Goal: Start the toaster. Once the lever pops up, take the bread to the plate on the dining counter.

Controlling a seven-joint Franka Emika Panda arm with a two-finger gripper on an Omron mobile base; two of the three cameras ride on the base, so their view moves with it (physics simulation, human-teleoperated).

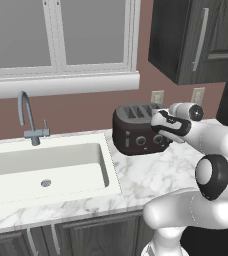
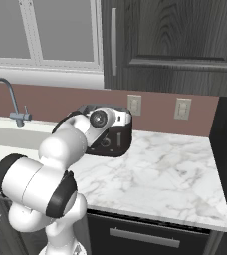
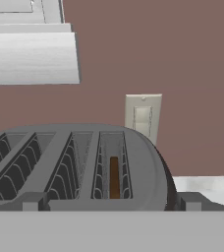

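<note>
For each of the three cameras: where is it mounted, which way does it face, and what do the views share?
Left base view: behind-left of the arm, facing the sink and toaster; the white arm rises at lower right.
Right base view: behind-right, facing the marble worktop; the arm covers part of the toaster.
Hand view: on the hand, over the toaster's slots, the bread in one; both fingers low.
Shared: toaster, wall outlets.

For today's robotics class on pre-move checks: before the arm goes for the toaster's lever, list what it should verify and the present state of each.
1. Bread sits in a slot of the toaster: ok.
2. Gripper open, holding nothing: ok.
3. Gripper close over the toaster's top: ok.
4. Lever position, up or down: cannot tell, it is not visible.
5. Toaster upright on the worktop: ok.
6. Worktop beside the toaster free of obstacles: ok.
</note>
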